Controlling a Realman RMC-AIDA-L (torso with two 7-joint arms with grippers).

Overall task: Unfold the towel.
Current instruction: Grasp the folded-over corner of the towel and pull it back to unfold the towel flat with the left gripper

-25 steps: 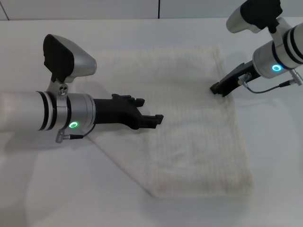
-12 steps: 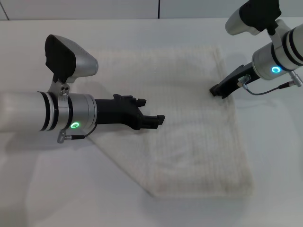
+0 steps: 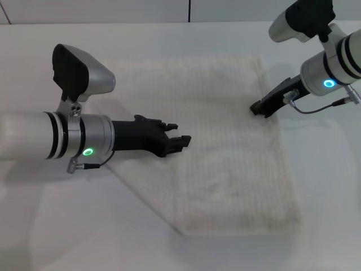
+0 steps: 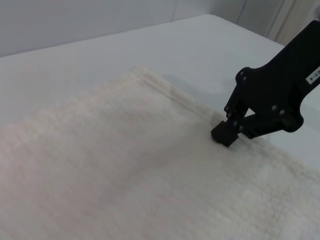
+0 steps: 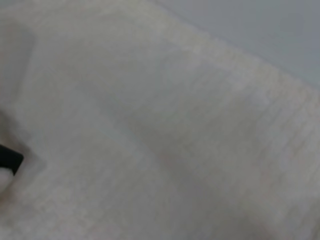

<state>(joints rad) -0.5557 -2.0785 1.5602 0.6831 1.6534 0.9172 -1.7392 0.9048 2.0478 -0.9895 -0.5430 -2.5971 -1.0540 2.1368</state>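
Observation:
The cream towel (image 3: 225, 141) lies flat on the white table, with a slanted edge at its lower left. My left gripper (image 3: 180, 133) is open and empty, hovering just above the towel's left part. My right gripper (image 3: 256, 107) is at the towel's right hem with its tips down on the cloth. In the left wrist view the right gripper (image 4: 224, 135) has its fingers drawn together at the hem of the towel (image 4: 100, 175). The right wrist view shows mostly ribbed towel (image 5: 175, 125) close up.
The white table (image 3: 67, 226) extends around the towel on every side. A wall seam runs along the table's far edge (image 3: 189, 17). A thin cable (image 3: 316, 107) hangs from the right wrist beside the towel.
My left gripper's fingers have drawn slightly closer together and the gripper has shifted a little. The right arm and the towel have not moved.

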